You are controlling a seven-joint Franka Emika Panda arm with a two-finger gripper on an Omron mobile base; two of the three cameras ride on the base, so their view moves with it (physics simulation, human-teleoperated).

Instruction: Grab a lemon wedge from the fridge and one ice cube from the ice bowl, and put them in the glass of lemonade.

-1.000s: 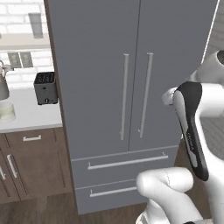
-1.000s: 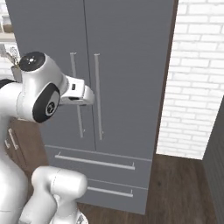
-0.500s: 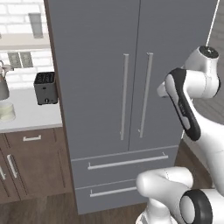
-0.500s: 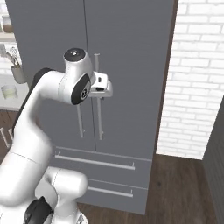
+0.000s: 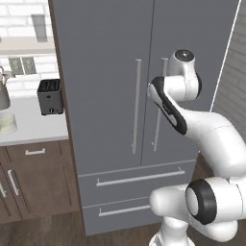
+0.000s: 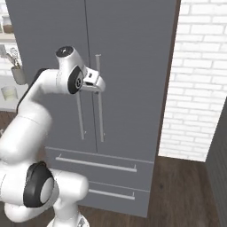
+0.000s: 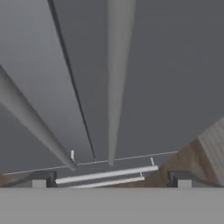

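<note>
The grey fridge [image 5: 101, 72] stands in front of me with both doors closed. My gripper [image 6: 100, 84] is up against the upper part of the right door's silver handle [image 6: 100, 115]. In the hand view the gripper [image 7: 113, 181] is open, its two fingertips [image 7: 43, 179] wide apart, and that handle [image 7: 116, 78] runs up the view between them. The left door's handle [image 7: 35, 122] lies off to one side. My arm covers the hand in the left base view. The lemon wedge, ice cube and ice bowl are out of view.
Two fridge drawers [image 5: 139, 178] with bar handles sit below the doors. Left of the fridge a counter [image 5: 33, 129] holds a dark toaster [image 5: 49, 96], a utensil holder and the glass of lemonade, over brown cabinets [image 5: 33, 182]. A white brick wall [image 6: 199, 88] stands on the right.
The arm has moved forward, carrying the hand from in front of the doors to the fridge's right door handle. The jaws have stayed open.
</note>
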